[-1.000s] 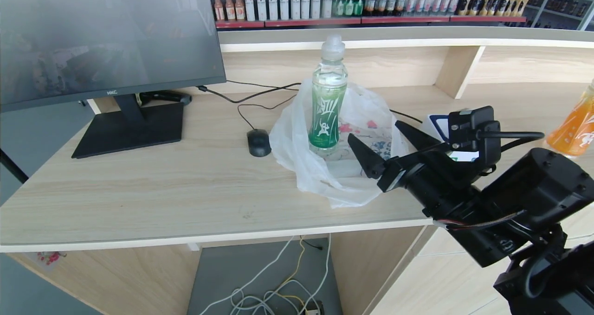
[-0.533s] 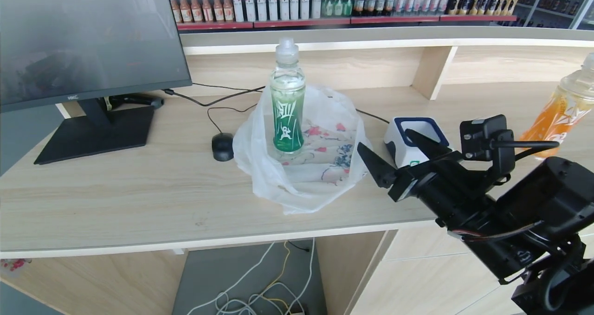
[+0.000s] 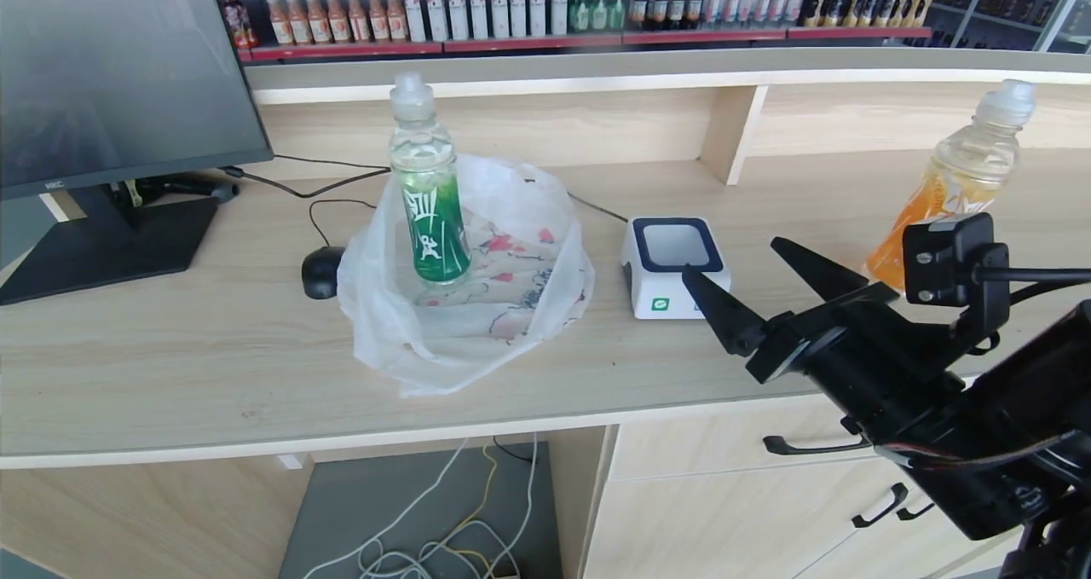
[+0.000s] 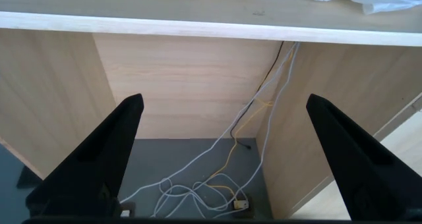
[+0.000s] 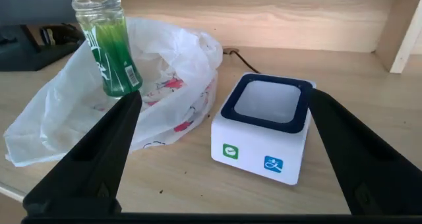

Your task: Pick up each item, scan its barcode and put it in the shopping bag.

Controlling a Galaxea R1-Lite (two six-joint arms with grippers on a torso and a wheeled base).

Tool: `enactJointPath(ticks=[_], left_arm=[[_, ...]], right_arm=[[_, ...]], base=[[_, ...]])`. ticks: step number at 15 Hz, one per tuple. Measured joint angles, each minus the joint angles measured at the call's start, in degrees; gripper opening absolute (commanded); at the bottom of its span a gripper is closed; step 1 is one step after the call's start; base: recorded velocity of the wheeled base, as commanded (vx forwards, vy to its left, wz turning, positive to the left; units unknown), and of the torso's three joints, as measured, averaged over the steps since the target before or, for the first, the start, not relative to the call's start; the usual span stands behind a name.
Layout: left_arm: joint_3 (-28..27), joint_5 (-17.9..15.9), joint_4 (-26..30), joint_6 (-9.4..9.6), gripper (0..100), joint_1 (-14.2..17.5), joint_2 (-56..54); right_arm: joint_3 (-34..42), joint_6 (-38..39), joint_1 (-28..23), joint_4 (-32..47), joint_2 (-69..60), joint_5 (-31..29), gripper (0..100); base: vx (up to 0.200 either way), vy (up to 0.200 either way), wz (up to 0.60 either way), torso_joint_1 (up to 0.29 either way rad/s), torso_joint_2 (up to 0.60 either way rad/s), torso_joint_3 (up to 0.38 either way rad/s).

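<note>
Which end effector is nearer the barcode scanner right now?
Right. The right end effector hangs open just in front of the scanner, above the counter edge. The left end effector sits at about counter-top height, facing the cables beneath, away from the scanner.

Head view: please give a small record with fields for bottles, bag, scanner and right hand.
shopping bag: open on the counter
green bottle: upright inside the shopping bag
scanner: on counter, right of the bag
orange bottle: on counter, right of scanner, not bagged
right hand: open, empty, in front of scanner
</note>
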Motion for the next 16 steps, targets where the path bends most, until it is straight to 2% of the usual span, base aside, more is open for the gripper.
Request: enactJointPath(ticks=[13, 16], left_arm=[[0.0, 0.0, 0.0, -0.02, 100, 0.0, 0.0], [0.0, 0.0, 0.0, 0.35, 100, 0.0, 0.0]], right_arm=[[2.7, -0.7, -0.9, 0.0, -6.0, -0.1, 100], [3.8, -0.7, -1.4, 0.0, -6.1, -0.1, 100]], base=[[0.000, -0.200, 0.00, 0.002, 0.00, 0.003], [0.000, 0.000, 0.00, 0.000, 0.00, 0.000]])
